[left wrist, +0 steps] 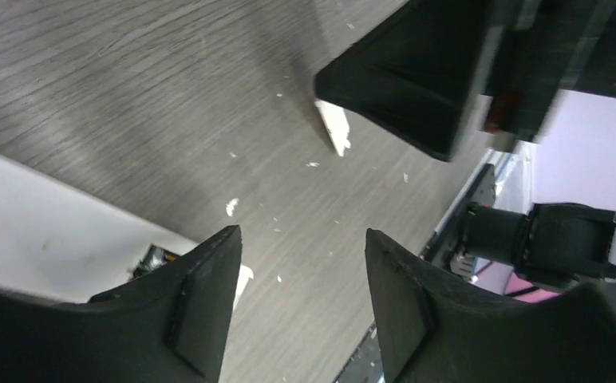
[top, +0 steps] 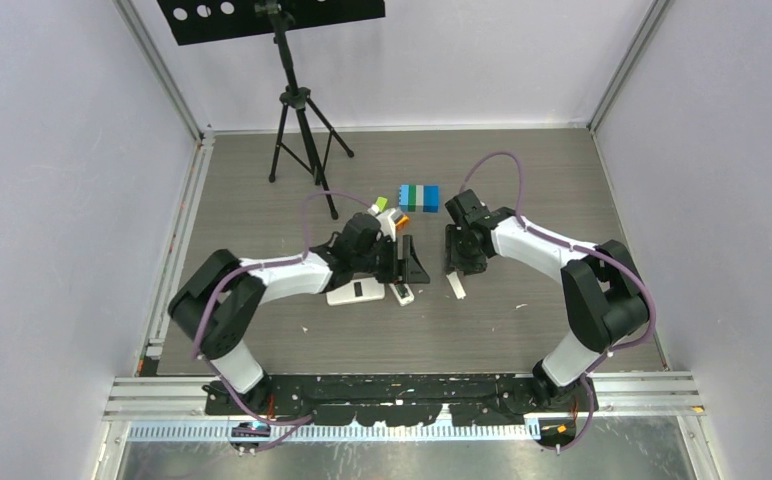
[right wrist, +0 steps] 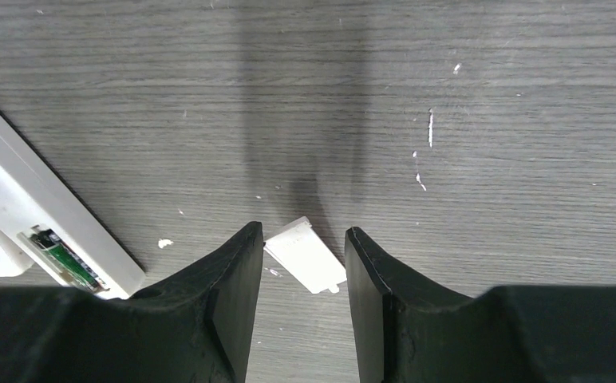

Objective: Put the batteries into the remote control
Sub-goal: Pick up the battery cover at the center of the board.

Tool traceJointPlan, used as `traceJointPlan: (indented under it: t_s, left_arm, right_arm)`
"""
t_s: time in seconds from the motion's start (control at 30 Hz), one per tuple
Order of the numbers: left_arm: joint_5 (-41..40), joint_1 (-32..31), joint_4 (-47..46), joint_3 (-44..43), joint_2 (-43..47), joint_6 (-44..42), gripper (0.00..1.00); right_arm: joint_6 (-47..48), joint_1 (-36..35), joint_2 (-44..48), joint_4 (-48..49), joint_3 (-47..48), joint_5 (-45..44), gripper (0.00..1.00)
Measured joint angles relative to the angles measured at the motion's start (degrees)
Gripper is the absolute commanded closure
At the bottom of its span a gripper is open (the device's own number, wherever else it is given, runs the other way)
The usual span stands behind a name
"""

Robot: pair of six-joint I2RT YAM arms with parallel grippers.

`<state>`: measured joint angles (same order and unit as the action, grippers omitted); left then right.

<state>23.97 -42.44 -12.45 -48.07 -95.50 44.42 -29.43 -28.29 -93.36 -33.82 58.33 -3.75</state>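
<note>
The right gripper (right wrist: 302,231) holds the small white battery cover (right wrist: 309,259) between its fingertips, raised from the table (right wrist: 488,96). The main risk is a pinch that goes wrong. The cover is thin and sits askew to the fingers, with one corner hidden behind a finger, so closing jaws may twist it or flip it rather than hold it. The left gripper (left wrist: 303,233) is spread and empty, low over the table near the slim white remote (right wrist: 9,183). One greenish battery (right wrist: 64,257) rests in that remote's open compartment. No other battery can be made out, so it is unclear whether the bay is full. With both arms working close together, a sweep by either could nudge the remote, shake the seated cell loose, or bring the two grippers into contact. If the cover goes on before every cell is in, the loading is left incomplete.
</note>
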Motion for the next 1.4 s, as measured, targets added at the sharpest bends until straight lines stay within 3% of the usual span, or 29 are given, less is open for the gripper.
traceJointPlan:
  t_s: [0.23,0.8,0.97,1.13,1.4]
  left_arm:
    - [-2.38,-3.43,-9.44,-0.9,-9.05,4.02,0.46]
    - [-9.05,-6.99,-20.76,-4.48,-17.2,8.55,0.47]
    - [-9.7,-7.21,-23.76,-4.92,-18.95,7.76,0.64]
    - [-10.54,-7.56,-23.82,-4.94,-19.78,7.56,0.98]
    - [-9.99,-7.8,-26.01,-4.2,-19.45,4.28,1.0]
  right_arm:
    - [-3.06,2.19,0.17,0.7,-0.17,1.77,0.54]
    - [-8.41,5.97,2.05,2.82,-3.06,9.7,0.55]
    - [-9.64,6.67,2.4,3.63,-3.17,11.26,0.55]
    - [-11.02,7.17,2.99,4.11,-3.63,12.22,0.55]
    - [-12.74,8.63,5.03,4.2,-4.63,12.61,0.45]
